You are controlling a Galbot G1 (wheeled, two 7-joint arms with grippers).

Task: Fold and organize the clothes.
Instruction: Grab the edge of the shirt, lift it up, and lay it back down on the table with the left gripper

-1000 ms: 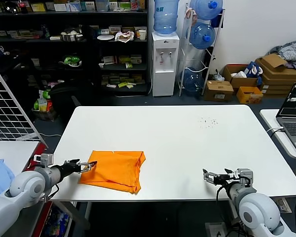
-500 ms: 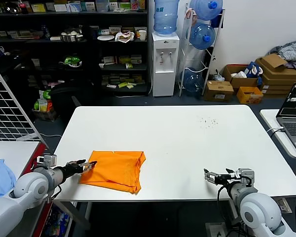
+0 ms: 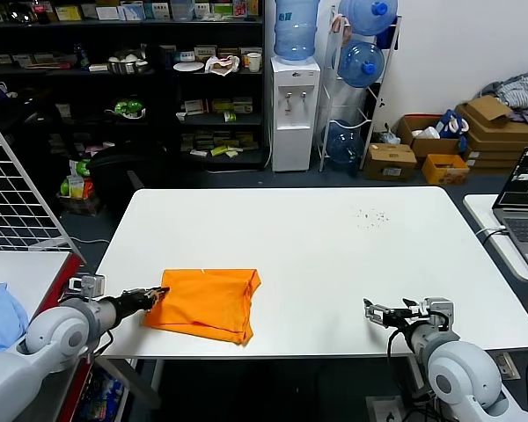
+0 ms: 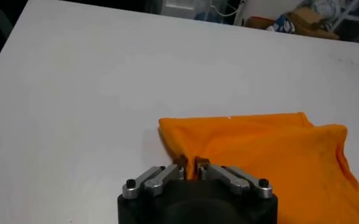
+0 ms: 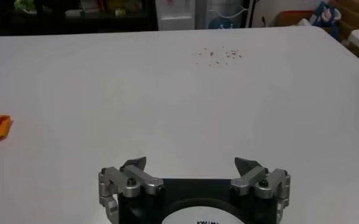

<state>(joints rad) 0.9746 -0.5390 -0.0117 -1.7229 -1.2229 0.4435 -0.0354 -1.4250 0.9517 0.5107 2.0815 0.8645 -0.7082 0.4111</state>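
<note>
Closed since the earlier frame: left gripper [image 4: 191,164], fingers now pinching the near-left edge of the orange T-shirt [image 3: 207,301]; shirt lying folded at the front left of the white table [image 3: 334,255]; likely ready for a lift or drag. Right gripper [image 5: 191,167] idle at front right, fingers spread. No readable writing on the shirt.

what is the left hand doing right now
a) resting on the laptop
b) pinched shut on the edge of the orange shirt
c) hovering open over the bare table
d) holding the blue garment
b: the left hand has its fingers closed together on the near edge of the folded orange T-shirt, as the left wrist view shows, while the right hand waits open over bare table.
</note>
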